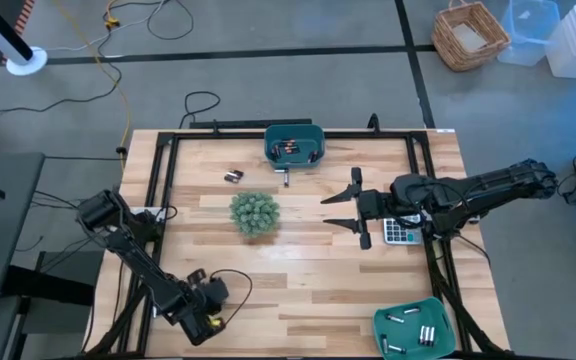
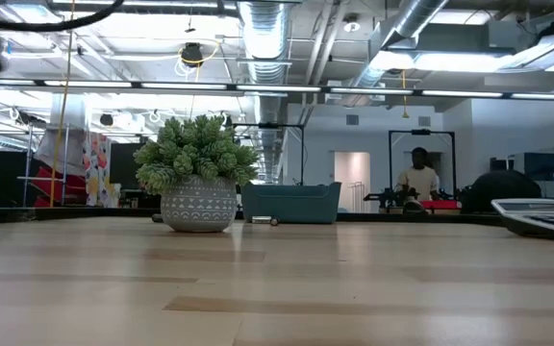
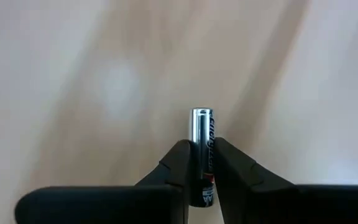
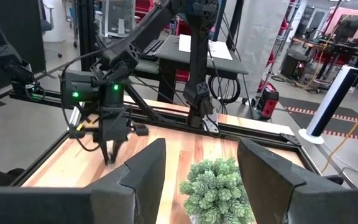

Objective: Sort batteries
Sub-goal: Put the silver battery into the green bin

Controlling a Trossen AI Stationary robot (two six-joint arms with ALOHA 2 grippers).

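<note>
My left gripper [image 1: 208, 312] is low over the table's near left corner, shut on a silver-and-black battery [image 3: 202, 134]. In the right wrist view it points steeply down at the wood [image 4: 112, 155]. My right gripper [image 1: 340, 206] hangs open and high right of centre, with nothing between its fingers [image 4: 201, 177]. A few loose batteries [image 1: 233, 176] lie on the table near the far teal bin [image 1: 294, 145], which holds some batteries. A second teal bin [image 1: 415, 328] at the near right holds several more. My left gripper pinches the battery's long sides [image 3: 202, 163] between its two fingers, which come steeply from above. The battery lies along the fingers, and its silver end [image 3: 201, 116] sticks out past the fingertips. Whether that end rests on the table I cannot tell.
A small potted plant [image 1: 255, 213] stands mid-table. A grey calculator [image 1: 398, 232] lies under the right arm. A black rail frame [image 1: 168, 150] runs along the table's edges. A person [image 2: 418, 179] stands far off in the room behind.
</note>
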